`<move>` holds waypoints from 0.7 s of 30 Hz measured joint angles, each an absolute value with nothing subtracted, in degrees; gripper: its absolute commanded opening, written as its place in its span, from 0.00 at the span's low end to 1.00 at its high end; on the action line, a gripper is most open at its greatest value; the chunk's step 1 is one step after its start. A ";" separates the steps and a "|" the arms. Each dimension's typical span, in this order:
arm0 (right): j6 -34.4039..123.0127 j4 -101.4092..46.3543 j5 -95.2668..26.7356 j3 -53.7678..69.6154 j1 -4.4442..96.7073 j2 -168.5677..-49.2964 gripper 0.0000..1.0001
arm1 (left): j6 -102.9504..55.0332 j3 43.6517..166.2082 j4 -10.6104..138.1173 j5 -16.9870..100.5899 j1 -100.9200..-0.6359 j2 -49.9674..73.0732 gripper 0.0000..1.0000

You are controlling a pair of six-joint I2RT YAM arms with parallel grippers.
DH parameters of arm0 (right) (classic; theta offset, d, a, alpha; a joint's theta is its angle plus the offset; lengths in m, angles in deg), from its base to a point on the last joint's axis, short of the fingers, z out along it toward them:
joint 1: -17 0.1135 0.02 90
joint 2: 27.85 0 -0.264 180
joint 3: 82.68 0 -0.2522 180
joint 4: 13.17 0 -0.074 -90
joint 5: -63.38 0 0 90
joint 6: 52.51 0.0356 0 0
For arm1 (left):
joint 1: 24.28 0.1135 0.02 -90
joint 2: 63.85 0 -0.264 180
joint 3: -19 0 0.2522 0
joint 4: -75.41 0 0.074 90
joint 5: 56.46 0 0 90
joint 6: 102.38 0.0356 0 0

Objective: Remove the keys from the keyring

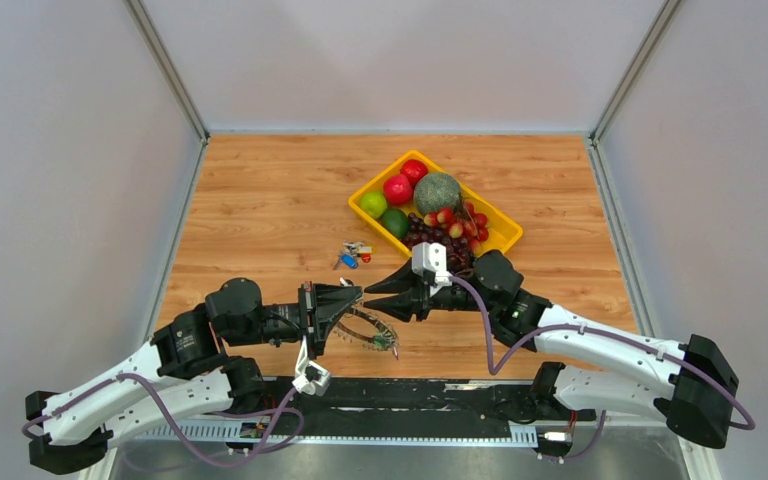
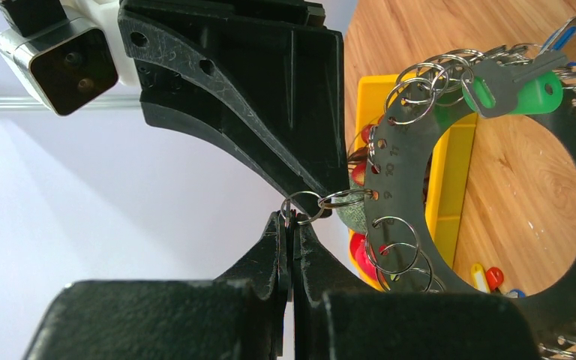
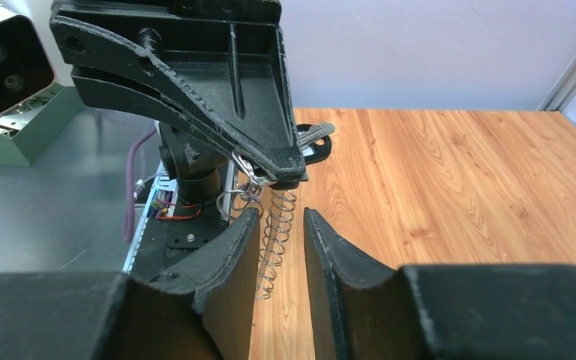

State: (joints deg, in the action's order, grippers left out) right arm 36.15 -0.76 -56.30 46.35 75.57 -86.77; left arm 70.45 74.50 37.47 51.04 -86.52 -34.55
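Note:
The keyring (image 2: 397, 150) is a large dark flat ring strung with several small silver split rings. In the top view it (image 1: 370, 328) hangs well above the table between both grippers. My left gripper (image 2: 292, 219) is shut on one small split ring linked to the keyring's edge. The green-capped key (image 2: 521, 88) hangs on the keyring's far side; a bit of blue shows at the frame's top right corner. My right gripper (image 3: 281, 217) is open, its fingers on either side of the row of rings (image 3: 274, 240), seen edge-on, not touching. Its tip (image 1: 368, 289) meets my left gripper (image 1: 352, 302).
A small loose bunch of keys with blue and red caps (image 1: 352, 255) lies on the wooden table behind the grippers. A yellow tray (image 1: 505, 228) with apples, a melon and grapes stands at the back right. The black base rail (image 1: 410, 400) runs along the near edge.

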 measured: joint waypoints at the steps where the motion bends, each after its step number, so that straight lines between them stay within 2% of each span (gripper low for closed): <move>1: 36.17 -0.67 -56.49 46.35 75.57 -86.81 0.32 | 70.45 74.50 37.47 51.04 -86.52 -34.55 0.00; 14: 39.12 2.74 -59.57 46.35 75.57 -89.50 0.31 | 70.45 74.50 37.47 51.04 -86.52 -34.55 0.00; 21: 40.45 4.71 -60.49 46.35 75.70 -90.57 0.24 | 70.45 74.50 37.47 51.04 -86.52 -34.58 0.00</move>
State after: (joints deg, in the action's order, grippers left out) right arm 40.45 4.71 -60.49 46.35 75.70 -90.57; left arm 70.45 74.50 37.47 51.04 -86.52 -34.58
